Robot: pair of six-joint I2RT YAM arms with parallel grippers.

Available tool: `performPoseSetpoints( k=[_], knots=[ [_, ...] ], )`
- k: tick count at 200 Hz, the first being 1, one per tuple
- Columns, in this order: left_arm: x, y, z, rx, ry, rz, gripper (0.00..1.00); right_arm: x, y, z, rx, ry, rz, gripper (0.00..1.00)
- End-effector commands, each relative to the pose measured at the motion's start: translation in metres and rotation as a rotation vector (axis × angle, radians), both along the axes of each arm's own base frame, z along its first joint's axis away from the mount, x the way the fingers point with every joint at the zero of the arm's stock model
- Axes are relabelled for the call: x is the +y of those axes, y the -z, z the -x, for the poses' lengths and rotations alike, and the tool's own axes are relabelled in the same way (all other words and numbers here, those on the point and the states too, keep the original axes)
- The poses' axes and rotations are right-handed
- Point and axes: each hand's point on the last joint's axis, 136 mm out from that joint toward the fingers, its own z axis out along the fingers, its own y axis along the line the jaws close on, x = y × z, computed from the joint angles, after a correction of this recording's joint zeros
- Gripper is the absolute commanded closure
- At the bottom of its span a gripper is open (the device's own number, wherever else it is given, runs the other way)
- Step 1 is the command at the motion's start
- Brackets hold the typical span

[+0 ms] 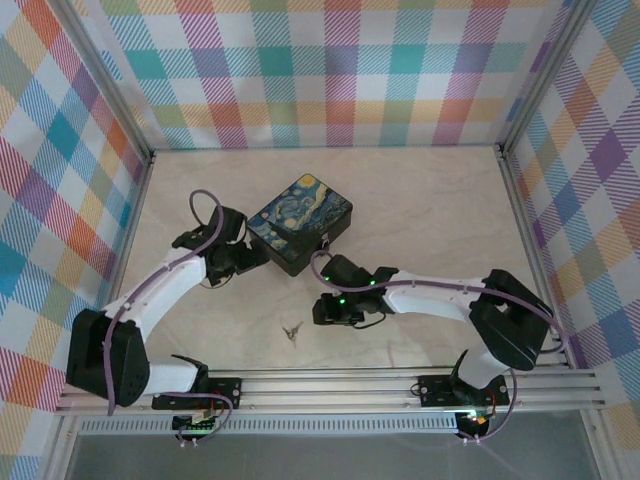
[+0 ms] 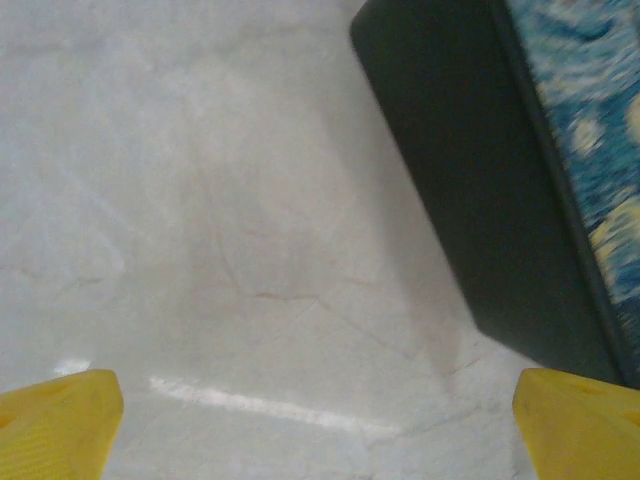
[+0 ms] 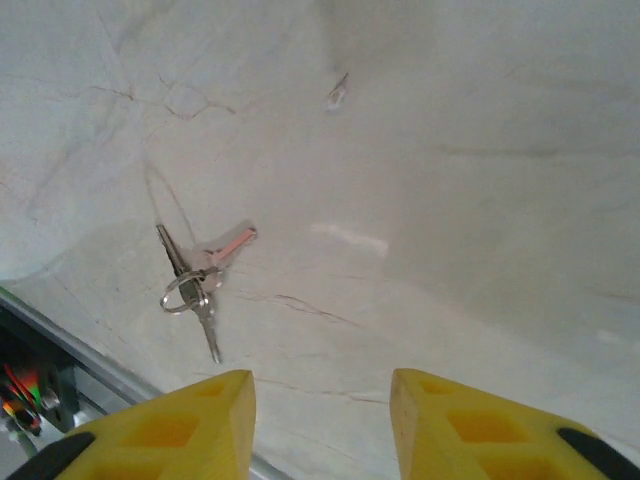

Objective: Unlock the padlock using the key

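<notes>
The key (image 3: 200, 275) is a small bunch of thin silvery keys on a ring, lying splayed on the pale tabletop; from above, the key (image 1: 292, 331) sits near the front rail. My right gripper (image 3: 322, 420) hovers just right of it, open, with nothing between its yellow fingers (image 3: 190, 425). In the top view, the right gripper (image 1: 322, 308) is a short way up and right of the key. My left gripper (image 2: 320, 430) is wide open beside the dark side of the night-sky box (image 2: 480, 200). The padlock is hidden from me.
The night-sky box (image 1: 300, 222) stands mid-table between the two arms, with the left gripper (image 1: 250, 258) at its near-left side. The metal front rail (image 1: 330, 385) runs just below the key. Plaid walls close in the table on three sides.
</notes>
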Motion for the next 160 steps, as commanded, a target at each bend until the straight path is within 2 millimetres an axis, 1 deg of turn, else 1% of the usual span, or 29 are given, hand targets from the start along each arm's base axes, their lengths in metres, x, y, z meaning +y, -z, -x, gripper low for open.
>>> performPoseSetpoints(
  k=[1, 15, 27, 48, 67, 102, 120, 137, 160],
  knots=[
    [0.004, -0.003, 0.012, -0.009, -0.007, 0.013, 0.00, 0.033, 0.002, -0.002, 0.069, 0.096, -0.062, 0.64],
    [0.006, -0.004, 0.016, -0.003, 0.000, 0.008, 0.00, 0.047, 0.003, 0.003, 0.080, 0.084, -0.062, 0.64],
    [0.009, -0.007, 0.018, -0.009, 0.001, -0.005, 0.00, 0.055, 0.005, 0.005, 0.089, 0.095, -0.062, 0.64],
    [0.009, -0.011, 0.019, -0.019, 0.014, -0.011, 0.00, 0.072, 0.008, 0.008, 0.134, 0.119, -0.109, 0.65],
    [0.009, -0.011, 0.018, -0.017, 0.015, -0.011, 0.00, 0.081, 0.010, 0.010, 0.142, 0.101, -0.097, 0.65],
    [0.008, -0.007, 0.023, -0.001, 0.019, 0.004, 0.00, 0.086, 0.002, 0.018, 0.094, 0.005, -0.078, 0.63],
    [0.009, -0.004, 0.027, 0.004, 0.022, 0.000, 0.00, 0.089, 0.003, 0.024, 0.082, -0.060, -0.045, 0.63],
    [0.010, -0.004, 0.029, 0.003, 0.024, 0.000, 0.00, 0.088, 0.006, 0.028, 0.088, -0.078, -0.022, 0.63],
    [0.009, -0.005, 0.029, 0.001, 0.026, 0.003, 0.00, 0.080, 0.010, 0.029, 0.075, -0.082, 0.020, 0.61]
  ],
)
